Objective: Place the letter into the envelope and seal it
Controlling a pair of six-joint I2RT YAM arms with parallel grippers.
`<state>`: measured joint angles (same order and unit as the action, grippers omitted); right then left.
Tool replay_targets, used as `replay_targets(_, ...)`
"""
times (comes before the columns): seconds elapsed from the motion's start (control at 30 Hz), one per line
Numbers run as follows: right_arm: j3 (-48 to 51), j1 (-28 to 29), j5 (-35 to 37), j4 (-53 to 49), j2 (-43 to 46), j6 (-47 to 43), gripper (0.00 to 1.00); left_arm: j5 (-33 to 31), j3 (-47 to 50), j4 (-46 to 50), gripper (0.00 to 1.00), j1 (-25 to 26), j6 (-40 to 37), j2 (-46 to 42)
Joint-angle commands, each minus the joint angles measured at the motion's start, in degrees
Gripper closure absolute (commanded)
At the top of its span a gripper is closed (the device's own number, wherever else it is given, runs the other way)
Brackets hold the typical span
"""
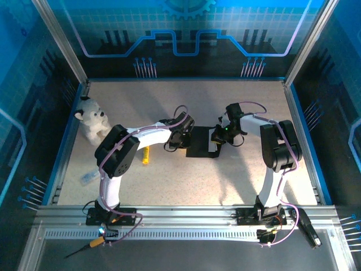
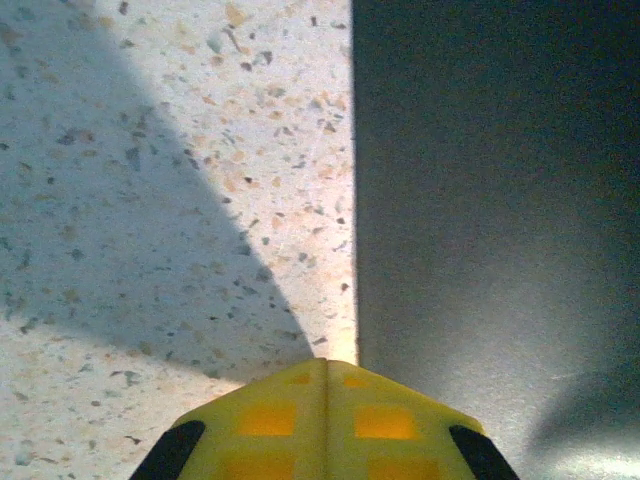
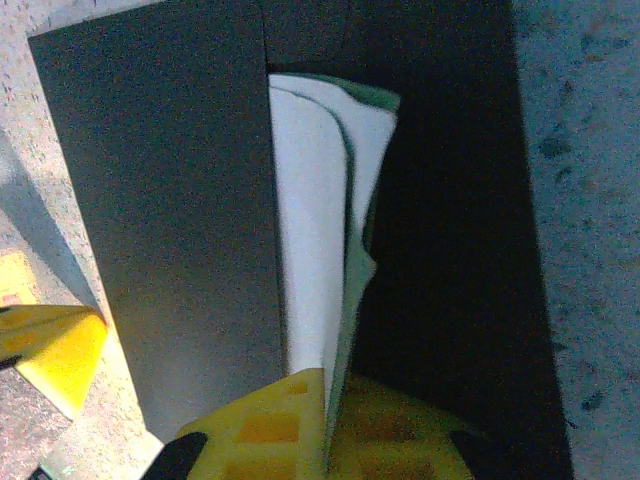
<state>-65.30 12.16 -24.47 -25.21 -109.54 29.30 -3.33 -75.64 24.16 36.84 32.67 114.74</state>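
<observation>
Left gripper [image 2: 327, 365]: yellow jaws fully closed, tip to tip, nothing between them. The tips sit right at the edge of the flat matte black paper envelope [image 2: 500, 200]. The envelope spreads ahead and to the right of these jaws, with the speckled beige tabletop [image 2: 150, 200] ahead and to the left. Can't tell if the tips touch the paper.

Right gripper [image 3: 325, 375]: jaws closed, pinching the near end of the white paper letter with a green edge [image 3: 310, 230]. The letter runs straight ahead from the tips, curled and folded over itself, lying on top of the envelope [image 3: 170, 200]. The envelope extends to both sides of these jaws. The letter's left edge meets a black panel edge; can't tell if it is tucked under. A yellow finger of the left gripper [image 3: 55, 345] is low to the left of the right jaws, at the envelope's edge.

Top view: left gripper [image 1: 179, 140] and right gripper [image 1: 217, 137] sit on opposite sides of the envelope [image 1: 200, 142]. Beyond the left jaws' outer side are a small yellow stick [image 1: 145, 155] and a white plush bear [image 1: 93, 118].
</observation>
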Motion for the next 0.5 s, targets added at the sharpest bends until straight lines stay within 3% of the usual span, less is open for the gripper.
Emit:
replay_targets(0.0,-1.67,-0.55,0.05,-2.2,-1.03,-1.75,1.0,-1.79,0.7,1.35,1.0,-1.68,-1.83,-1.17)
replay_targets(0.47,-1.46,1.37,-2.34,3.24,-1.98,1.3,1.0,3.48,-1.13,-2.63,1.0,0.9,0.89,3.38)
